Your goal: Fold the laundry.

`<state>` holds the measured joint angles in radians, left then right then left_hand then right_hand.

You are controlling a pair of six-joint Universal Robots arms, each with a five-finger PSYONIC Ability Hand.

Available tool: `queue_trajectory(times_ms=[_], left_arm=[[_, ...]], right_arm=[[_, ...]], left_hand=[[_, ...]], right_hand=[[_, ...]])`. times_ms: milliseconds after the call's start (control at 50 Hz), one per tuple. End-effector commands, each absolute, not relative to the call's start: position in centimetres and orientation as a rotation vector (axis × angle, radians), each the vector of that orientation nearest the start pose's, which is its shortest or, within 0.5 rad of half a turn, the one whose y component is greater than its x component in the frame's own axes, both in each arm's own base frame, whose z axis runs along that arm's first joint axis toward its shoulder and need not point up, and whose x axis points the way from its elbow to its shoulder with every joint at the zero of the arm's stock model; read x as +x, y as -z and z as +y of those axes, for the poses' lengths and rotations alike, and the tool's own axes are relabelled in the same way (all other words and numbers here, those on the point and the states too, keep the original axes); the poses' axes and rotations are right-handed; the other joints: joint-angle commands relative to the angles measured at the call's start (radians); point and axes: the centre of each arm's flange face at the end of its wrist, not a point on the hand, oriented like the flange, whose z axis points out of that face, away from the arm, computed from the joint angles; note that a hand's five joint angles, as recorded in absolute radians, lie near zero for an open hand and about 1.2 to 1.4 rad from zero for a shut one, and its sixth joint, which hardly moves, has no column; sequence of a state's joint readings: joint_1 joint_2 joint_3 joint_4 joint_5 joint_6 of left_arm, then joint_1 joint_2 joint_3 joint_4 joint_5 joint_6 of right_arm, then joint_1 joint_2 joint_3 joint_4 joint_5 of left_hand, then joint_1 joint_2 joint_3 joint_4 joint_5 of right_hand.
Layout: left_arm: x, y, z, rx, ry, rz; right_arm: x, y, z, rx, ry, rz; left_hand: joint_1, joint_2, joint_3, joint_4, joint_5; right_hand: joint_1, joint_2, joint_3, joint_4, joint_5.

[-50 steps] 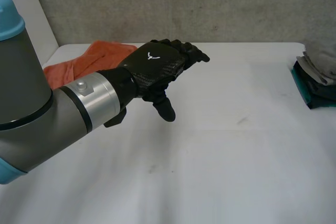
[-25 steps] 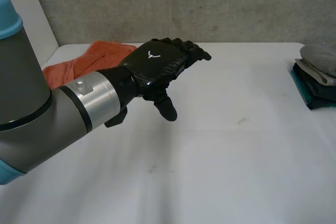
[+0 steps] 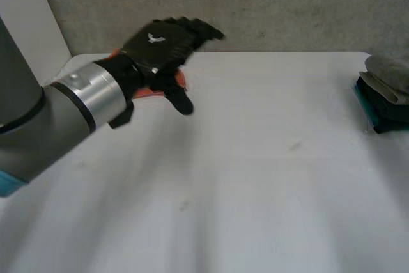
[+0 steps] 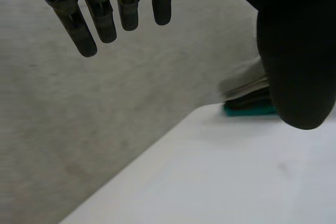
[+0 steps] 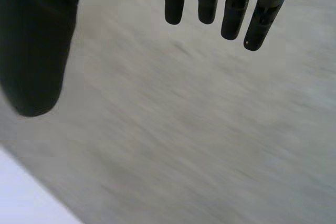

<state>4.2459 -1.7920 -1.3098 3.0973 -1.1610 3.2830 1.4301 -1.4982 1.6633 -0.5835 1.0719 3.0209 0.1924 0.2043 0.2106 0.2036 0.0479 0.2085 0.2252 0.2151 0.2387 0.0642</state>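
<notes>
**Left hand raised over orange cloth**

Left hand (image 3: 160, 46) hovers above the far-left part of the white table (image 3: 255, 177), fingers (image 4: 105, 19) straight and released, holding nothing. The orange cloth (image 3: 181, 80) lies beneath it (mostly hidden by the hand). A folded stack (image 3: 386, 97) sits at the table's right edge. Right hand (image 5: 207, 1): fingers straight, empty.

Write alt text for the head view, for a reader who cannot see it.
The robot's left hand, black and open, hovers over an orange cloth at the far left corner of a white table. A small stack of folded laundry sits at the table's right edge.
</notes>
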Motion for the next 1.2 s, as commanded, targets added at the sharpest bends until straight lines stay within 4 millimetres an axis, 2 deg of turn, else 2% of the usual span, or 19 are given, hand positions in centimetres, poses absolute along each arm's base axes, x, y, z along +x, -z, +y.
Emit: queue_trajectory(times_ms=[20, 80, 100, 120, 140, 180, 220, 280, 300, 360, 440, 520, 580, 680, 880, 960, 1000, 1100, 1200], left_arm=[[-27.1, -30.9, -29.6, -0.798, -2.004, -1.758], [-24.6, -29.3, -33.5, -0.732, -2.090, -1.827], [-23.8, -28.7, -34.6, -0.719, -2.107, -1.850], [-23.2, -28.0, -35.5, -0.712, -2.121, -1.871], [-21.6, -26.9, -37.4, -0.699, -2.156, -1.914], [-20.0, -25.9, -39.1, -0.698, -2.189, -1.958], [-18.0, -23.9, -41.5, -0.721, -2.215, -2.037], [-16.5, -21.4, -43.5, -0.775, -2.218, -2.119], [-15.6, -19.9, -44.6, -0.819, -2.220, -2.169], [-14.2, -17.9, -45.8, -0.882, -2.230, -2.242], [-11.4, -14.8, -48.1, -0.926, -2.265, -2.403], [-10.3, -12.8, -49.3, -0.963, -2.272, -2.454], [-10.1, -12.2, -49.8, -0.970, -2.280, -2.459], [-10.2, -10.9, -50.4, -0.988, -2.270, -2.438], [-11.3, -9.9, -51.4, -1.014, -2.286, -2.368], [-11.5, -9.4, -51.9, -1.019, -2.302, -2.350], [-11.4, -9.1, -52.2, -1.016, -2.312, -2.348], [-11.4, -8.5, -52.3, -1.018, -2.298, -2.355], [-11.9, -8.5, -52.2, -1.027, -2.295, -2.343]], right_arm=[[25.0, -25.1, -26.4, -0.938, 2.154, 1.529], [26.1, -22.8, -25.0, -0.993, 2.076, 1.593], [26.5, -21.4, -24.4, -1.029, 2.037, 1.638], [26.7, -20.8, -24.2, -1.044, 2.021, 1.663], [26.8, -20.3, -24.1, -1.058, 2.013, 1.683], [26.6, -19.0, -24.2, -1.087, 1.989, 1.759], [26.3, -18.3, -24.3, -1.102, 1.978, 1.806], [26.1, -17.6, -24.3, -1.127, 1.966, 1.855], [26.1, -17.5, -24.2, -1.132, 1.964, 1.859], [26.0, -17.3, -24.2, -1.140, 1.961, 1.868], [25.9, -17.3, -24.2, -1.139, 1.958, 1.872], [26.0, -17.2, -24.1, -1.142, 1.953, 1.872], [26.0, -17.0, -24.0, -1.144, 1.945, 1.876], [26.0, -16.3, -24.1, -1.146, 1.921, 1.896], [26.0, -16.2, -24.1, -1.143, 1.920, 1.903], [26.0, -16.2, -24.2, -1.143, 1.922, 1.902], [26.0, -16.2, -24.1, -1.143, 1.920, 1.903], [25.9, -16.2, -24.1, -1.145, 1.920, 1.906], [26.0, -16.2, -24.2, -1.144, 1.921, 1.904]], left_hand=[[-0.014, -0.026, -0.032, -0.025, -0.044], [-0.011, -0.023, -0.029, -0.022, -0.041], [-0.011, -0.023, -0.029, -0.022, -0.041], [-0.008, -0.020, -0.026, -0.019, -0.038], [-0.005, -0.017, -0.024, -0.017, -0.035], [-0.005, -0.017, -0.024, -0.016, -0.035], [0.001, -0.011, -0.018, -0.011, -0.030], [0.009, -0.003, -0.009, -0.002, -0.021], [0.012, 0.000, -0.006, 0.001, -0.018], [0.015, 0.003, -0.003, 0.004, -0.015], [0.021, 0.009, 0.003, 0.010, -0.009], [0.021, 0.009, 0.003, 0.010, -0.009], [0.039, 0.027, 0.020, 0.027, 0.009], [0.092, 0.080, 0.073, 0.080, 0.061], [0.212, 0.200, 0.194, 0.201, 0.182], [0.332, 0.320, 0.314, 0.321, 0.302], [0.487, 0.476, 0.469, 0.476, 0.457], [0.623, 0.611, 0.604, 0.611, 0.593], [0.939, 0.928, 0.921, 0.928, 0.909]], right_hand=[[-0.034, -0.051, -0.041, -0.064, -0.064], [-0.034, -0.051, -0.041, -0.064, -0.064], [-0.034, -0.051, -0.041, -0.064, -0.064], [-0.034, -0.051, -0.041, -0.064, -0.064], [-0.034, -0.051, -0.041, -0.064, -0.064], [-0.034, -0.051, -0.041, -0.064, -0.064], [-0.034, -0.051, -0.041, -0.064, -0.064], [-0.034, -0.051, -0.041, -0.064, -0.064], [-0.034, -0.051, -0.041, -0.064, -0.064], [-0.034, -0.051, -0.041, -0.064, -0.064], [-0.034, -0.051, -0.041, -0.064, -0.064], [-0.034, -0.051, -0.041, -0.064, -0.064], [-0.034, -0.051, -0.041, -0.064, -0.064], [-0.034, -0.051, -0.041, -0.064, -0.064], [-0.034, -0.051, -0.041, -0.064, -0.064], [-0.034, -0.051, -0.041, -0.064, -0.064], [-0.034, -0.051, -0.041, -0.064, -0.064], [-0.034, -0.051, -0.041, -0.064, -0.064], [-0.034, -0.051, -0.041, -0.064, -0.064]])
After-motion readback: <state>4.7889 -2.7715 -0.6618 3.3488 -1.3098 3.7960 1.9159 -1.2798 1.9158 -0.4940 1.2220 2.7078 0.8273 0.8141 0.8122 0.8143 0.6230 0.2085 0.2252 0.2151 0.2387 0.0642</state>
